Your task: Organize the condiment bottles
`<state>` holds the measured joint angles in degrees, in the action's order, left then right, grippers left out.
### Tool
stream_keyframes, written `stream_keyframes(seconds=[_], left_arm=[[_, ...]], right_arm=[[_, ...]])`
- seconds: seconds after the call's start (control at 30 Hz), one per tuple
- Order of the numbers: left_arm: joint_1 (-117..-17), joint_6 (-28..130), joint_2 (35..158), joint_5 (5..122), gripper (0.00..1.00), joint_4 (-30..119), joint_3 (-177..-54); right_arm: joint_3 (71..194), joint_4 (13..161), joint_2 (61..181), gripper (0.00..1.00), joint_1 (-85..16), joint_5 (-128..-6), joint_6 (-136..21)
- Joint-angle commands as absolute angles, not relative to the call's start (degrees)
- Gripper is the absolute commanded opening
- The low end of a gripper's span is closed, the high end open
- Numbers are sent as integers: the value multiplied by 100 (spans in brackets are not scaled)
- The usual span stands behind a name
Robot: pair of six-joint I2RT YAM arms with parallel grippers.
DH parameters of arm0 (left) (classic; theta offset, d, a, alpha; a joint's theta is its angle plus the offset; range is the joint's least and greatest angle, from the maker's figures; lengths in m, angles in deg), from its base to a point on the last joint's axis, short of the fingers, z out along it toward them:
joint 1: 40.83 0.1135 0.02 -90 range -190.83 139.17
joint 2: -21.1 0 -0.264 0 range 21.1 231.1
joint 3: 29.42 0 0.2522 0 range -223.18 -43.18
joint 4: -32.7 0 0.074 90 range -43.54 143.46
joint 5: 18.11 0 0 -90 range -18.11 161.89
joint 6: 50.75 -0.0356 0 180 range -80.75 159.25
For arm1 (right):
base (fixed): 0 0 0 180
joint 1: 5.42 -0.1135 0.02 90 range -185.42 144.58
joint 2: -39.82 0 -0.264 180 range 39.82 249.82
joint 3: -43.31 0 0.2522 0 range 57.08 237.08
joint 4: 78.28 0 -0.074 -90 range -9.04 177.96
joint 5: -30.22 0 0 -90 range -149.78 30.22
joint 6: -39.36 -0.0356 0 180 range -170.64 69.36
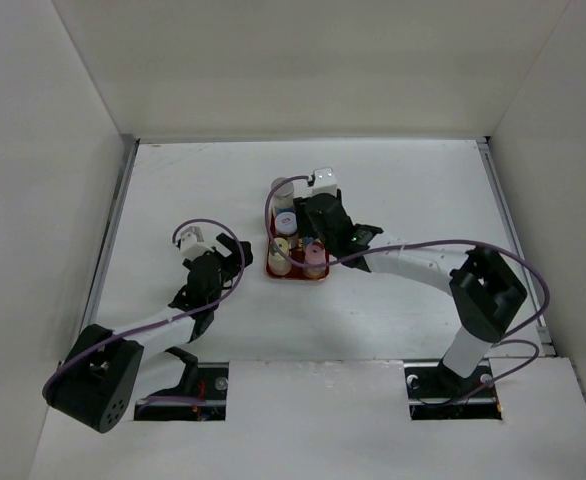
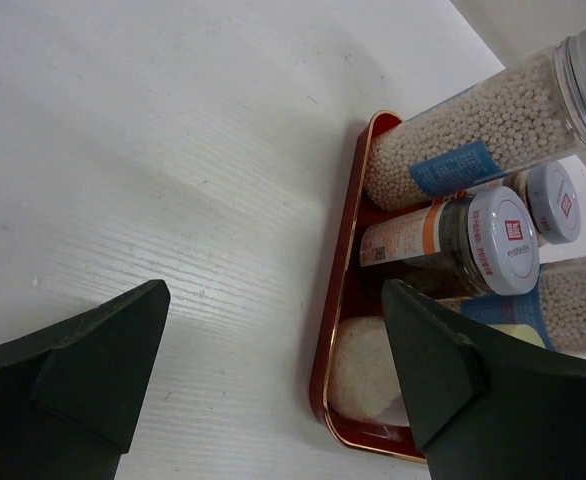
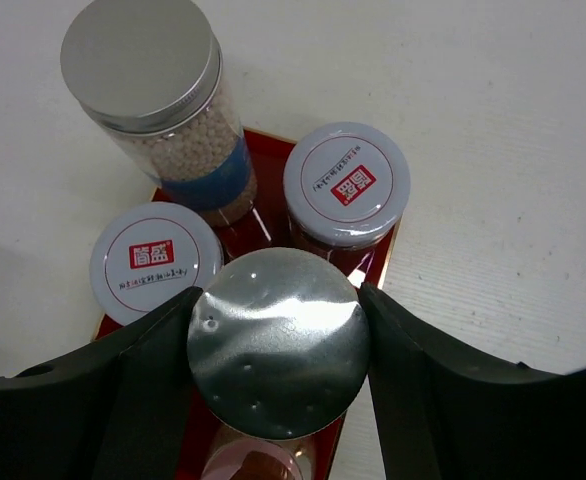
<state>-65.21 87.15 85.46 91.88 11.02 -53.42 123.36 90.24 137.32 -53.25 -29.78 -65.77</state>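
The condiment bottles stand together in a flat red tray [image 1: 271, 268]. My right gripper [image 3: 278, 340] is shut on a silver-capped bottle [image 3: 273, 370] in the tray, one finger on each side of its cap. Around it stand a taller grey-capped bottle [image 3: 143, 60] of pale beads with a blue band, two white-lidded jars [image 3: 346, 183] [image 3: 155, 262], and a pink-capped one [image 3: 258, 465] nearest me. From above, the right gripper [image 1: 313, 228] hides the held bottle. My left gripper [image 2: 273, 300] is open over bare table, just left of the tray's edge [image 2: 345, 270].
White walls enclose the table on the left, right and far sides. The left arm [image 1: 173, 320] lies low across the near left. The right arm [image 1: 423, 265] reaches in from the near right, its cable looping above it.
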Motion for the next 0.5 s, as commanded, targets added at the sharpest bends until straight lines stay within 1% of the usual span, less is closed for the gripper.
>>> stream_keyframes(seconds=[0.0,0.03,0.07,0.1,0.13,0.17,0.27,0.3,0.4,0.47], left_arm=[[-6469,8742,8535,9167,89,840,-5417],[-6469,8742,8518,9158,90,858,-5417],[-6469,8742,8474,9184,91,858,-5408],[-6469,8742,8439,9211,92,858,-5391],[-6460,8733,8430,9246,98,858,-5391],[-6452,8733,8447,9290,100,858,-5382],[-6425,8724,8465,9316,100,893,-5391],[-6408,8724,8413,9325,100,928,-5391],[-6329,8715,8307,9387,100,972,-5356],[-6276,8724,8315,9387,100,1033,-5347]], right_arm=[[12598,9648,13773,60,-5389,-2691,-6523],[12572,9665,13791,62,-5389,-2656,-6531],[12537,9700,13800,65,-5415,-2604,-6549],[12502,9718,13765,72,-5442,-2568,-6558],[12493,9727,13704,77,-5459,-2542,-6558],[12475,9745,13616,83,-5477,-2533,-6558],[12458,9754,13230,98,-5486,-2507,-6479],[12423,9754,13054,100,-5486,-2472,-6470],[12099,9823,12361,100,-5416,-2313,-6540],[11669,10034,11886,100,-5179,-2261,-6566]])
